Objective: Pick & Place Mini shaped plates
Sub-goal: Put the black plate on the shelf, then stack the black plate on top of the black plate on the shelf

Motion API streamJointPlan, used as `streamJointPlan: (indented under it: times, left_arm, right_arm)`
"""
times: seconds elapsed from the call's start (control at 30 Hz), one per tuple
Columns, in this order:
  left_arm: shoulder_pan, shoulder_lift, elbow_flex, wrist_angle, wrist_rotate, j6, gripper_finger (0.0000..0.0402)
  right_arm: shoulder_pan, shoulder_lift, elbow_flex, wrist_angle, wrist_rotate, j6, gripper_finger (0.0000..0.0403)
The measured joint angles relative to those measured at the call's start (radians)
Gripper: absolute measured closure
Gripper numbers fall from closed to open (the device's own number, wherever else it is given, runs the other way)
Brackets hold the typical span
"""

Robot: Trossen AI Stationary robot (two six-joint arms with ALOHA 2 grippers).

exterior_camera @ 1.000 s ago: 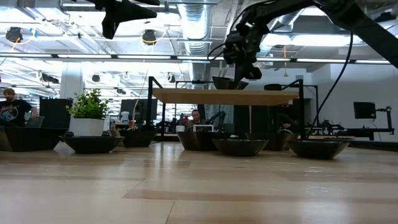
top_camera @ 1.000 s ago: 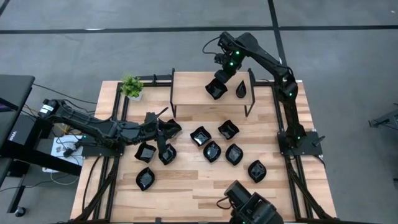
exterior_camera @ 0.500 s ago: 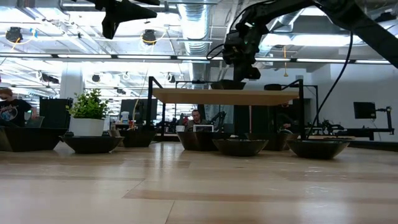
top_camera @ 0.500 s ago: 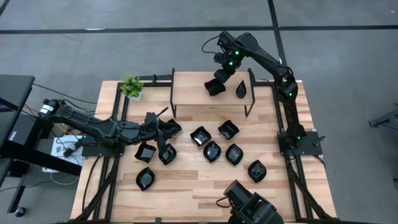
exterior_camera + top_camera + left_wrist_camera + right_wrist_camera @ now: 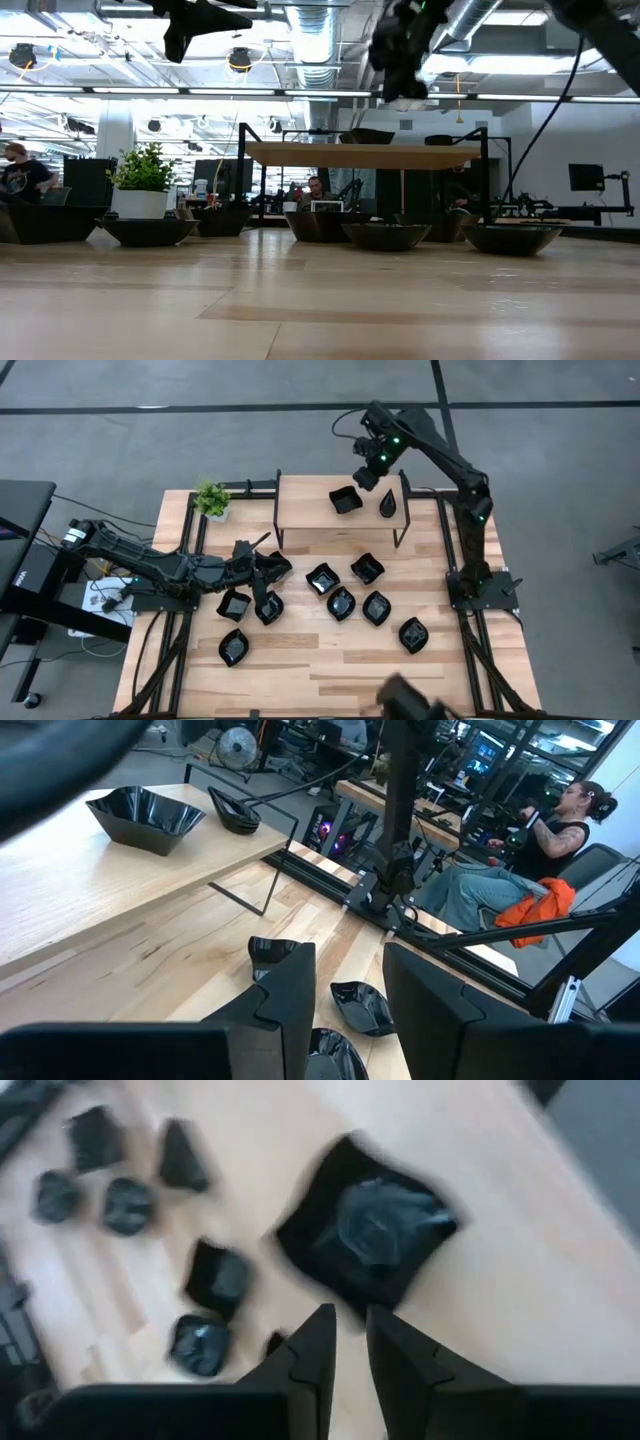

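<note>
While the left gripper (image 5: 262, 574) hangs slightly spread and empty above dishes on the table (image 5: 300, 660); a square black plate (image 5: 345, 500) rests on the raised shelf (image 5: 310, 495), just below the right gripper (image 5: 366, 472), whose fingers stand narrowly parted, holding nothing.

2 glossy black mini plates sit on the raised shelf: a wavy-edged square plate (image 5: 345, 500) and, near it, a teardrop plate (image 5: 388, 505). 9 more black plates (image 5: 341, 603) lie scattered upright on the wooden tabletop below.
</note>
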Motion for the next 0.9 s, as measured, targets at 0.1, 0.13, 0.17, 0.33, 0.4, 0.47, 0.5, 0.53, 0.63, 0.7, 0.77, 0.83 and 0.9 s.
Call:
streamJointPlan:
  times: [0.1,0.13,0.17,0.33,0.4,0.47,0.5,0.53,0.63,0.7,0.77,0.83,0.9]
  left_arm:
    - [0.0,0.0,0.0,0.004,0.0,0.001,0.028]
    - [0.0,0.0,0.0,0.004,0.0,0.002,0.028]
    - [0.0,0.0,0.0,0.004,0.0,0.002,0.028]
    - [0.0,0.0,0.0,0.005,0.0,0.01,0.028]
    - [0.0,0.0,0.0,0.006,0.0,0.01,0.028]
    - [0.0,0.0,0.0,0.006,0.0,0.01,0.028]
    - [0.0,0.0,0.0,0.006,0.0,0.011,0.028]
    - [0.0,0.0,0.0,0.006,0.0,0.013,0.028]
    - [0.0,0.0,0.0,0.006,0.0,0.029,0.028]
    - [0.0,0.0,0.0,0.007,0.0,0.029,0.028]
    - [0.0,0.0,0.0,0.009,0.0,0.029,0.028]
    - [0.0,0.0,0.0,0.014,0.0,0.029,0.028]
    - [0.0,0.0,0.0,0.016,0.0,0.029,0.028]
  right_arm:
    - [0.087,-0.095,-0.014,-0.006,-0.02,0.004,0.0347]
    - [0.126,-0.127,-0.021,-0.012,-0.029,0.015,0.0347]
    - [0.166,-0.155,-0.023,-0.011,-0.027,0.036,0.0347]
    - [0.361,-0.287,-0.085,-0.008,0.015,0.293,0.0347]
    - [0.442,-0.345,-0.131,-0.009,0.062,0.391,0.0347]
    - [0.524,-0.404,-0.199,-0.01,0.122,0.49,0.0347]
    - [0.563,-0.434,-0.24,-0.009,0.145,0.535,0.0347]
    - [0.598,-0.464,-0.283,-0.01,0.167,0.583,0.0347]
    - [0.697,-0.556,-0.429,-0.01,0.237,0.748,0.0347]
    - [0.754,-0.607,-0.54,-0.004,0.271,0.864,0.0347]
    - [0.801,-0.643,-0.645,0.038,0.298,0.964,0.0347]
    - [0.836,-0.673,-0.751,0.103,0.347,1.05,0.0347]
    - [0.855,-0.692,-0.848,0.188,0.393,1.117,0.0347]
